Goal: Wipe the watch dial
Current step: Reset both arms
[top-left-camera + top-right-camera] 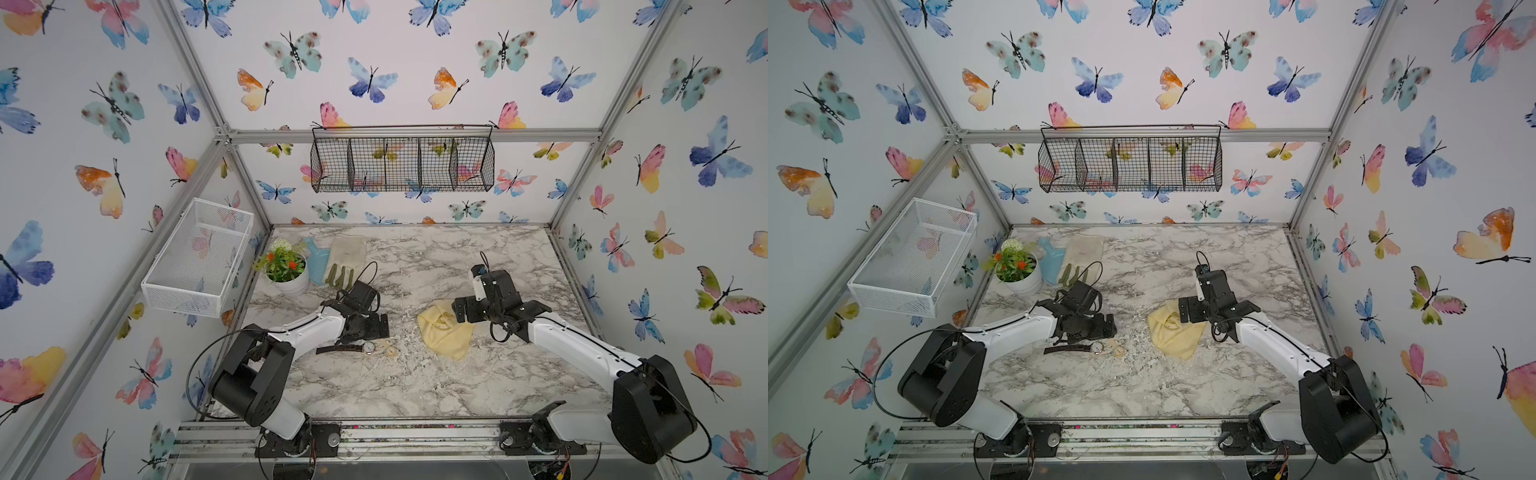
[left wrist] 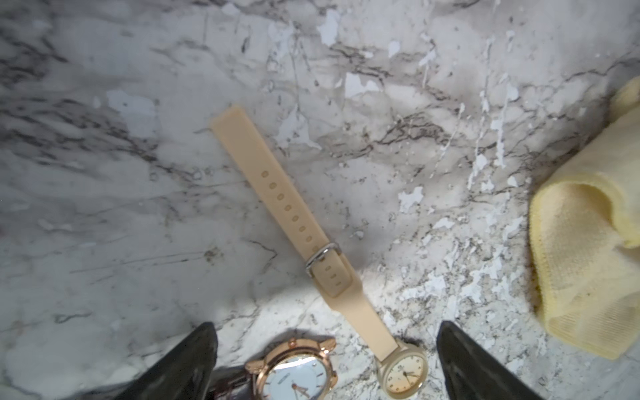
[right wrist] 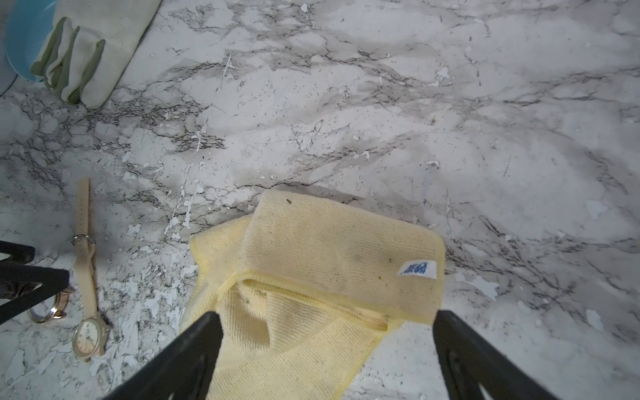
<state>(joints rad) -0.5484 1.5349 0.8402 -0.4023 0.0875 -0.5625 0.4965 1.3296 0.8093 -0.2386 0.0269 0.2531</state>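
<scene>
The left gripper [image 2: 327, 329] hung low over the marble table [image 2: 104, 207], its two dark fingers [image 2: 194, 356] spread wide and holding nothing. Between those fingers, close to their tips, a rose-gold watch [image 2: 294, 375] lay face up with its white dial showing. Its dark strap ran back under the gripper. Just beside it, nearer one finger and not touching it, a beige watch [image 2: 403, 374] also lay face up. Its beige strap [image 2: 277, 194] stretched flat beyond the fingertips, with a metal buckle partway along.

The right gripper [image 3: 327, 313] hovered over a folded yellow cloth [image 3: 332, 249], its fingers [image 3: 194, 349] likewise spread wide with nothing gripped. The tips did not touch the fabric. The cloth lay between and just ahead of those fingers, with a small white label near one corner. Both watches lay well off to one side of them.

Farther beyond the fingertips, pale gloves [image 3: 79, 52] with green tips lay partly over a blue scoop [image 3: 24, 34]. In both top views a potted plant [image 1: 284, 266] stood beside them. A white mesh basket [image 1: 195, 257] and a black wire basket [image 1: 401, 162] hung on the butterfly-papered walls.
</scene>
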